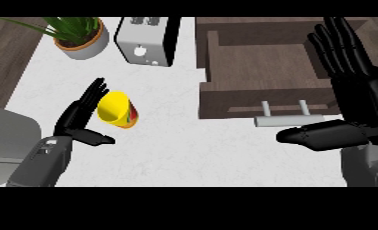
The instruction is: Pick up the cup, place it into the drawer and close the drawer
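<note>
Yellow cup (118, 109), left of frame, on the table (184, 144): not yet lifted, my open left hand (80, 116) beside it. Drawer (266, 69), upper right: open, unfilled; my right hand (347, 89) open over it.

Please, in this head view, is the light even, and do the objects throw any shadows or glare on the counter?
Head view: the light is flat and even; the white counter shows no glare. The yellow cup and toaster cast hardly any shadow. The open drawer is evenly lit inside. The right hand looks very large, being near the camera.
</note>
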You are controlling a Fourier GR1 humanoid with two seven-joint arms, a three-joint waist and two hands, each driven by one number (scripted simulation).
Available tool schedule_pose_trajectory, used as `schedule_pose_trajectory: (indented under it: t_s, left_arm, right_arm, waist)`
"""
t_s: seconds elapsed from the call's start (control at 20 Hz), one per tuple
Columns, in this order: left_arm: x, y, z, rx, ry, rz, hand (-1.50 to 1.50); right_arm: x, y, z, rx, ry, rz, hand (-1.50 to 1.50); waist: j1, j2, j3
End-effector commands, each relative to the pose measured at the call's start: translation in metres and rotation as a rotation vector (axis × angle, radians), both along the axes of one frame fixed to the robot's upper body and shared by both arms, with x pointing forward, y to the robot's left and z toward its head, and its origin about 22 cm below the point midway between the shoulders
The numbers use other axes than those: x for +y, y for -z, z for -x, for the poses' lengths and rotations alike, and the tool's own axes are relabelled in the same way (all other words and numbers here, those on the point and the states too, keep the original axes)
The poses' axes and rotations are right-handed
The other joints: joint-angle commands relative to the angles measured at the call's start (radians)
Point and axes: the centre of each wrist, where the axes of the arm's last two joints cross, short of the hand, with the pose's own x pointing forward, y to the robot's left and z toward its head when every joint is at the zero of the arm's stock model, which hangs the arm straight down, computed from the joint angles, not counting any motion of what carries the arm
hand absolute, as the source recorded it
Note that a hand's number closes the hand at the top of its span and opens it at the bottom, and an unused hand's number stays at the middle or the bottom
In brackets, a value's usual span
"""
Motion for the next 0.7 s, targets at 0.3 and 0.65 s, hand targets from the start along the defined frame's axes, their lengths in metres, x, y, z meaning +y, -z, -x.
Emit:
schedule_pose_trajectory:
  t_s: [0.3, 0.65]
  left_arm:
    - [-0.013, 0.016, 0.009, -0.075, 0.052, 0.073, -1.5]
    - [-0.023, 0.019, 0.007, -0.094, 0.048, 0.091, -1.5]
  right_arm:
    - [-0.011, 0.008, -0.001, -0.009, 0.003, -0.015, -1.5]
    - [-0.007, -0.002, -0.001, 0.001, -0.004, -0.029, -1.5]
  waist:
    - [-0.013, 0.005, -0.001]
    - [-0.018, 0.007, -0.002]
